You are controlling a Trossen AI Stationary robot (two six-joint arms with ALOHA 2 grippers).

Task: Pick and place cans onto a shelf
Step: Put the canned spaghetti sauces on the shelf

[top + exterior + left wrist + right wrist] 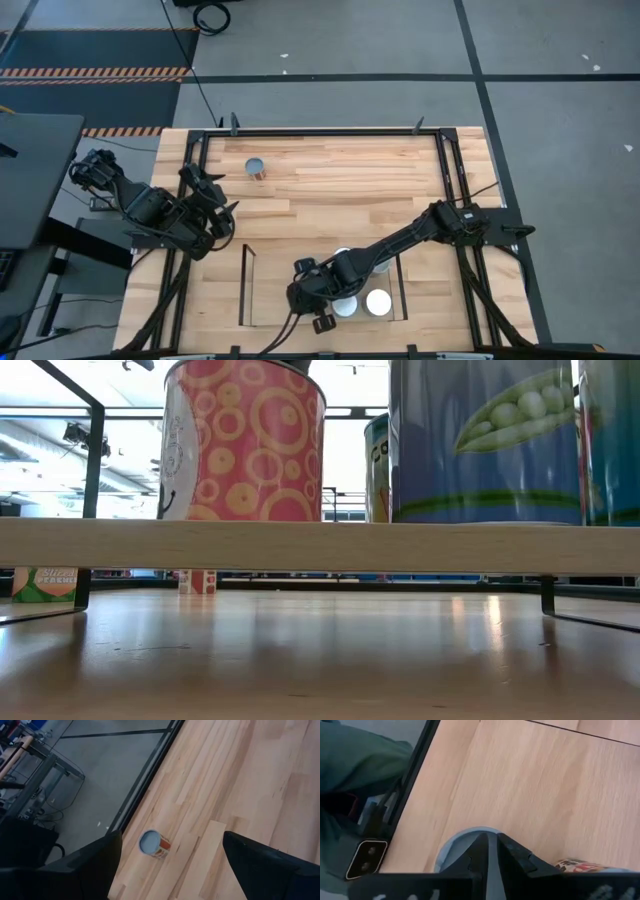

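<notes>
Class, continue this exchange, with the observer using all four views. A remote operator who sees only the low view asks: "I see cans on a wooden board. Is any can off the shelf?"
Observer: Yes. A lone can stands on the table on the left arm's side, well apart from the shelf.
Operator: Is a claw on it?
Observer: No. The left claw hangs open near the table's left edge, clear of that can.
Operator: And the right claw?
Observer: The right claw is shut and sits over a grey-topped can at the shelf.
</notes>
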